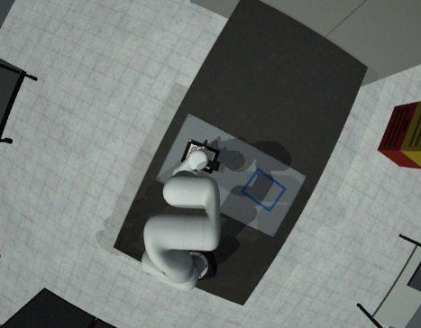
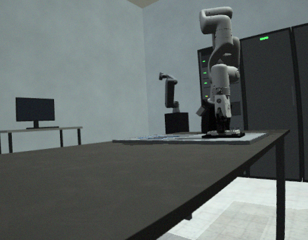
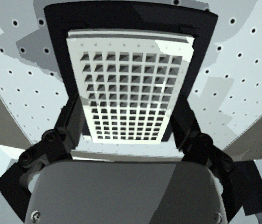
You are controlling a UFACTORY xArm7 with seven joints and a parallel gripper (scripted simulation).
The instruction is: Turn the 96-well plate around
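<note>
I see the 96-well plate (image 3: 127,96) lying in the black plate nest N1 (image 3: 130,15), directly below my jaws, which are spread wide and grasp nothing. One finger (image 3: 62,137) stands outside each long edge of the plate, just beside it; I cannot tell if either touches. The arm (image 2: 221,70) drops steeply from a high elbow, wrist pointing down. To one side of the jaws, well apart on the grey deck (image 1: 287,212), lies the blue taped spot B1 (image 1: 263,189). The dark surface (image 2: 93,178) stretches away; server cabinets (image 2: 274,99) stand behind.
</note>
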